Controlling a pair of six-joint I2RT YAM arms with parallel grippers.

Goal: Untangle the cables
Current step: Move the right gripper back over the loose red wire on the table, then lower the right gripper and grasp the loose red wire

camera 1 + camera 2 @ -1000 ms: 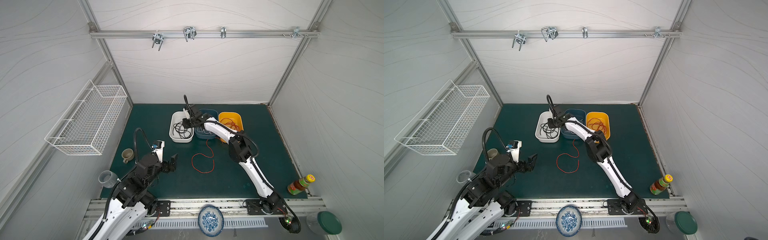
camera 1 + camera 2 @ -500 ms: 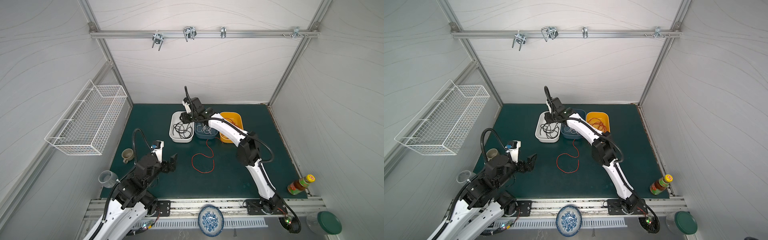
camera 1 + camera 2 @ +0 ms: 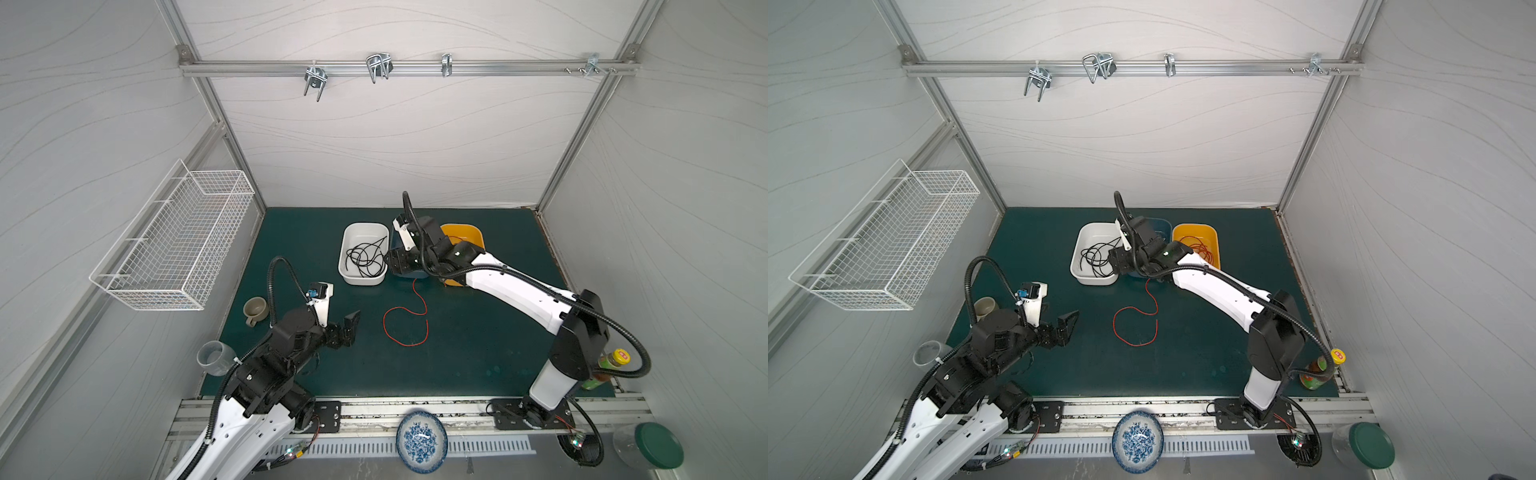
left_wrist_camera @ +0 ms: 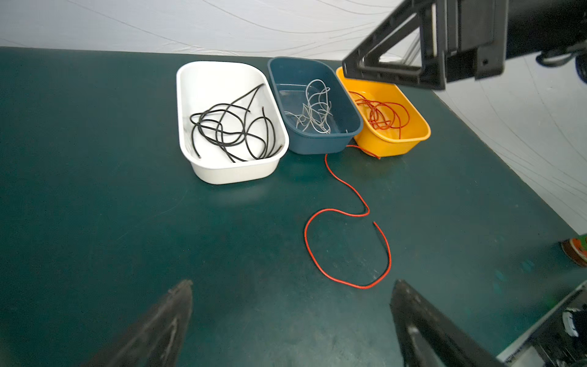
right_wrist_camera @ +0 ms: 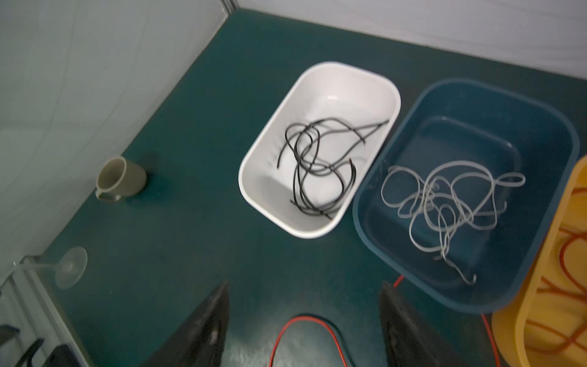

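In both top views, the left gripper (image 3: pixel 350 330) is hovering spread wide and empty above the mat (image 3: pixel 478 357); the right gripper (image 3: pixel 395 262) is hanging over the trays.

In the left wrist view, black cables (image 4: pixel 232 127) are lying in the white tray (image 4: pixel 222 178), white cables (image 4: pixel 313 111) in the blue tray (image 4: pixel 317 146), red cables (image 4: pixel 382 116) in the yellow tray (image 4: pixel 397 146), and 1 red cable (image 4: pixel 305 236) is looping across the mat.

In the right wrist view, the right gripper's jaws are standing apart, gripping nothing.
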